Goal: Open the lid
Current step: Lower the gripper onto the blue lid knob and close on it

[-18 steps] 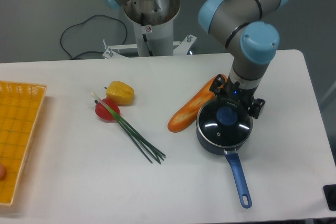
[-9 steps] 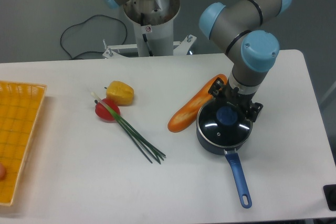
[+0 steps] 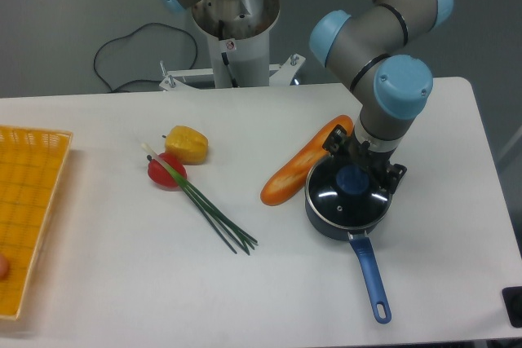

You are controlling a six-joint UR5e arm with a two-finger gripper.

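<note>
A white surface (image 3: 98, 283) holds a dark pan (image 3: 346, 219) on its right side. The pan has a long blue handle (image 3: 372, 276) that points toward the near edge. The lid (image 3: 347, 196) sits flat on top of the pan. It is round and made of glass, with a metal rim and a blue knob (image 3: 352, 178) in the middle.

The end effector (image 3: 357, 174) is low over the lid, right at the knob. One dark finger shows on the left of the knob and one on the right. They look close in on the knob, but the arm hides the tips, so I cannot tell if they are pinching it or are still spread a little.

A long orange bread (image 3: 305, 160) lies just left of the pan, slanted, with its far end near the end effector. It seems to touch the side of the pan.

Well to the left, in the middle of the surface, there is a yellow pepper (image 3: 187, 143). A red tomato (image 3: 165, 172) sits just beside it on the near side. Green chives (image 3: 210, 213) lie across the tomato and stretch toward the right and near side.

A yellow basket (image 3: 24, 209) sits at the far left edge.
</note>
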